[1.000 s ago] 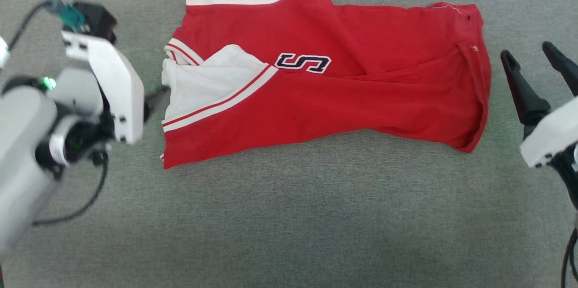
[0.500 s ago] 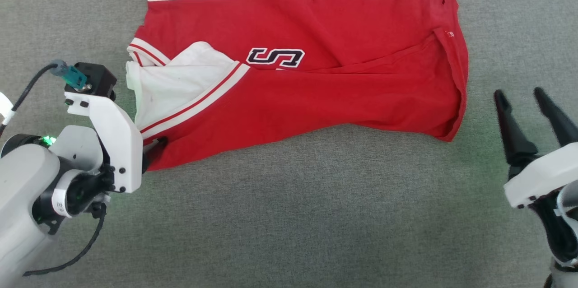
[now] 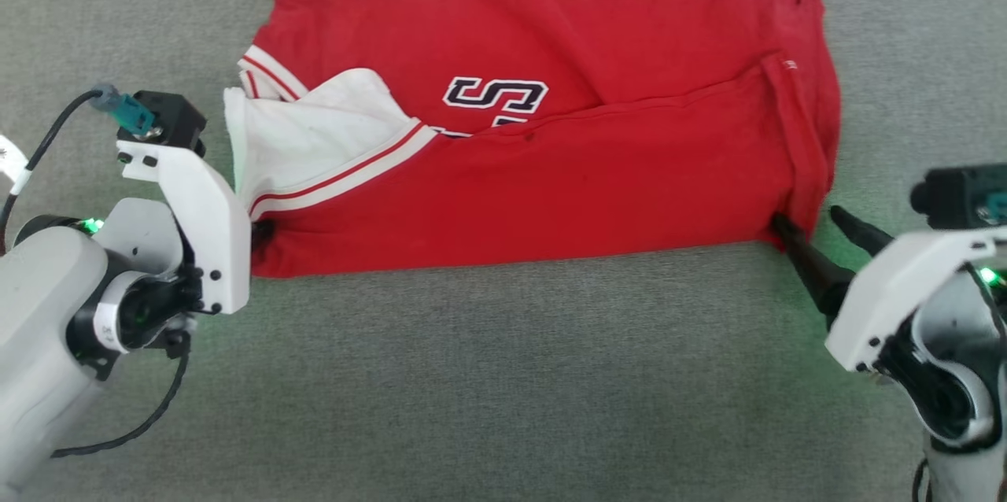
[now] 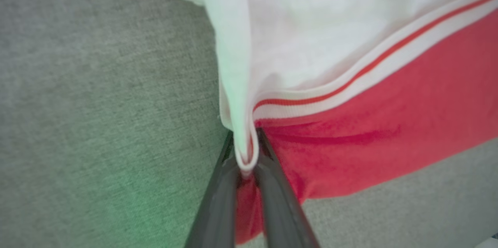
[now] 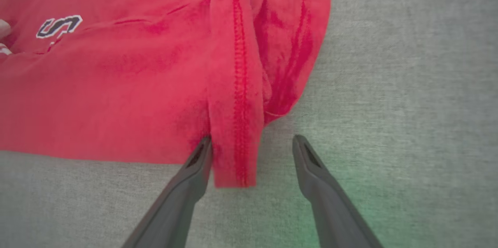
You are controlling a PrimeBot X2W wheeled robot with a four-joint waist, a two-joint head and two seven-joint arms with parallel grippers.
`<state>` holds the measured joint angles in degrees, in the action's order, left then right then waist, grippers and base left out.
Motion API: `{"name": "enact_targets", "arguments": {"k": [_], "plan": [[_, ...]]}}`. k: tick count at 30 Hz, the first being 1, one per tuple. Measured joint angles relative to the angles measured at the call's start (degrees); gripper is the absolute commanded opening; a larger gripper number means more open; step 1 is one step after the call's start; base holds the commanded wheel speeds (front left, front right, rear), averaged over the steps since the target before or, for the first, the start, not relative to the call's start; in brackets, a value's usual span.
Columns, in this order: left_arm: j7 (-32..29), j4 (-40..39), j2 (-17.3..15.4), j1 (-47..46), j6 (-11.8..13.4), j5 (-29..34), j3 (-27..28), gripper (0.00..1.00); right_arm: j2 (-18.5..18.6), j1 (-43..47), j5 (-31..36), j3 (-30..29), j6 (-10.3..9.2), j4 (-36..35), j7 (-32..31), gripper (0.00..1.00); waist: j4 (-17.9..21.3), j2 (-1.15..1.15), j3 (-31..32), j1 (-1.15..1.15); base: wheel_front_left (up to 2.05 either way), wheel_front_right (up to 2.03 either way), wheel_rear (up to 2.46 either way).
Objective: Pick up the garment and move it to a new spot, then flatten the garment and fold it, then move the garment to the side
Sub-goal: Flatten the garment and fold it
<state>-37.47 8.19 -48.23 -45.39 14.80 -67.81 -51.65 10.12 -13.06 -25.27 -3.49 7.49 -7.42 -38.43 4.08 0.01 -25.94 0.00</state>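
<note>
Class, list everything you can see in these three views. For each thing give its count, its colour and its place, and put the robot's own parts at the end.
garment: one, red with white sleeves and red-white striped trim, lying across the upper middle of the grey surface
letter print: one, black and white, on the garment beside the folded-over sleeve
grey surface: one, grey, textured, under everything
left arm: one, pale grey and white, lower left
right arm: one, white and grey, lower right
left tool: one, dark, shut on the garment's near left corner
right tool: one, dark, open, with the garment's near right hem between its fingers
</note>
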Motion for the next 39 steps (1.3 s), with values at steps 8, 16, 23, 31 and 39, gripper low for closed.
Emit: {"name": "enact_targets", "arguments": {"k": [8, 16, 23, 31, 39], "plan": [[0.2, 0.8, 2.5, -1.4, -0.8, 0.7, -0.5, 0.00, 2.3, -7.3, 0.5, 3.2, 0.00, 7.3, -9.2, 1.00, -2.2, 0.00, -0.7, 0.00, 0.00, 0.00, 0.00], [1.7, 2.1, 4.6, -1.7, -1.5, 1.0, -0.7, 0.00, 6.2, -12.6, 0.2, 5.4, 0.03, 13.1, -14.8, 0.00, -4.3, 0.00, -0.1, 0.00, 0.00, 0.00, 0.00], [0.8, -1.8, 3.0, 0.5, 0.5, 0.1, -1.0, 0.00, 10.0, -9.7, -3.1, 4.9, 0.01, 7.6, -19.8, 0.00, -5.8, 0.00, 2.3, 0.00, 0.00, 0.00, 0.00], [-0.8, -11.7, -2.1, 4.8, 6.0, -0.4, -1.1, 0.00, 12.5, -2.1, -5.4, 1.0, 0.01, -2.7, -27.0, 0.00, -7.8, 0.00, 5.5, 0.00, 0.00, 0.00, 0.00], [-0.8, -19.8, -6.0, 12.3, 11.3, -2.8, -1.9, 0.00, 11.4, 7.0, -6.3, -3.6, 0.02, -9.4, -33.5, 0.00, -8.6, 0.00, 6.9, 0.00, 0.00, 0.00, 0.00]]}}
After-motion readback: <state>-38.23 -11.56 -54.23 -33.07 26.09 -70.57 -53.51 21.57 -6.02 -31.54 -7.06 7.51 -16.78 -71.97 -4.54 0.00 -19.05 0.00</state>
